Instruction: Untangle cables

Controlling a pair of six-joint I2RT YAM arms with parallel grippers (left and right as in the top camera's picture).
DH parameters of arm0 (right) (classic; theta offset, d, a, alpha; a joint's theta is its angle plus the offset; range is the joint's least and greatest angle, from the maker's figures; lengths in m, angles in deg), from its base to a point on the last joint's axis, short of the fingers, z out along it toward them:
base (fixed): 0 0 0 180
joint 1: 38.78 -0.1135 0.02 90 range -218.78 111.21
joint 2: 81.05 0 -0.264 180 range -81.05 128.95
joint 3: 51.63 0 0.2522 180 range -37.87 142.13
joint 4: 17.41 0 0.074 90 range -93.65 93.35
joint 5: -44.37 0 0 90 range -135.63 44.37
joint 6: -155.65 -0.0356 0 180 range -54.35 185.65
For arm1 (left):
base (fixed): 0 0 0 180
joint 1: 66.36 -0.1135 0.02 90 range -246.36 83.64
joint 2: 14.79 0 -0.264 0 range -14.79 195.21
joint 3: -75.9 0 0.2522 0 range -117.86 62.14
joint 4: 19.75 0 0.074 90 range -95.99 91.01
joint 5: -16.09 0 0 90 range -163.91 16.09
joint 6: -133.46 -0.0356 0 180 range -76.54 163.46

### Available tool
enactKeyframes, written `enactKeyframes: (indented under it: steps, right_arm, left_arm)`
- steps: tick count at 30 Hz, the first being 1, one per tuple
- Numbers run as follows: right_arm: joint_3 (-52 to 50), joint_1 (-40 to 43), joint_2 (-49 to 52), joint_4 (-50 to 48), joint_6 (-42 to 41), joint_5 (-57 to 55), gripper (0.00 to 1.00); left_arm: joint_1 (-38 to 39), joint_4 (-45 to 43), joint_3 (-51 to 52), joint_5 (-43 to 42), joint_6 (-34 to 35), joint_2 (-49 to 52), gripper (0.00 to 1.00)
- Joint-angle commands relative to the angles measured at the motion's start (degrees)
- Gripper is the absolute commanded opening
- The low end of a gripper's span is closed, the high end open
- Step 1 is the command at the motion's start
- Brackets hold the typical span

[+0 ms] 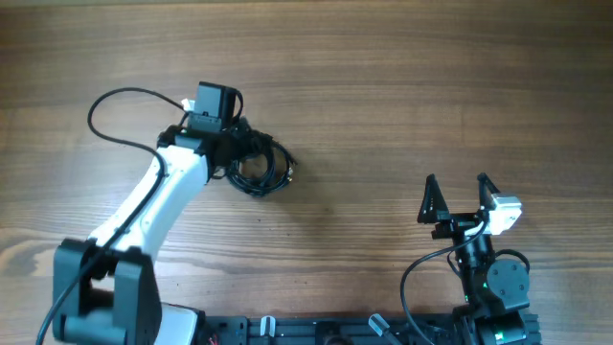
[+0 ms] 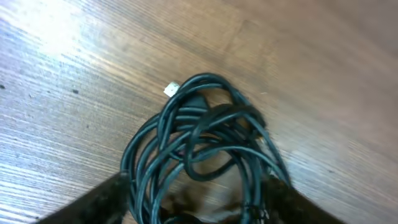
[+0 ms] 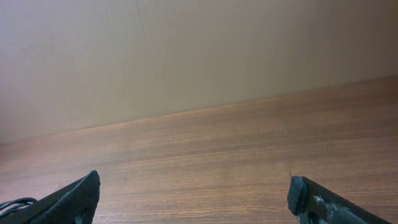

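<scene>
The cables (image 2: 152, 152) are thin and black. They lie on the wooden table (image 2: 323, 74) in one messy bunch of round loops, all mixed up. One small silvery plug (image 2: 171, 89) sticks out at the edge.

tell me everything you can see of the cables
The cables are thin, glossy black cords wound into one loose, tangled coil lying flat on the wood table. A small pale plug end sticks out at its edge. The left pincer straddles the coil, open; whether its fingers touch it is unclear.
</scene>
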Motion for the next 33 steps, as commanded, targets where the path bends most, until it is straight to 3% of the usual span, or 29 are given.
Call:
enactKeyframes:
  steps: [1,8,24,28,31,33]
  right_arm:
    - [0.0,-0.2,-0.2,-0.2,1.0,0.1,1.0]
    - [0.0,-0.2,-0.2,-0.2,1.0,0.1,1.0]
    - [0.0,-0.2,-0.2,-0.2,1.0,0.1,1.0]
    - [0.0,-0.2,-0.2,-0.2,1.0,0.1,1.0]
    - [0.0,-0.2,-0.2,-0.2,1.0,0.1,1.0]
    - [0.0,-0.2,-0.2,-0.2,1.0,0.1,1.0]
  left_arm:
    - [-0.3,0.2,-0.4,0.4,0.0,5.1,0.55]
    - [0.5,0.4,-0.4,-8.7,0.0,10.0,0.04]
    - [12.1,6.0,-0.5,-10.4,0.1,10.0,0.08]
    - [11.0,6.2,-0.7,-19.1,0.0,9.2,0.04]
    - [5.5,6.2,-1.5,-25.0,0.0,5.8,0.11]
    - [2.7,5.9,-1.5,-25.0,0.0,4.5,0.23]
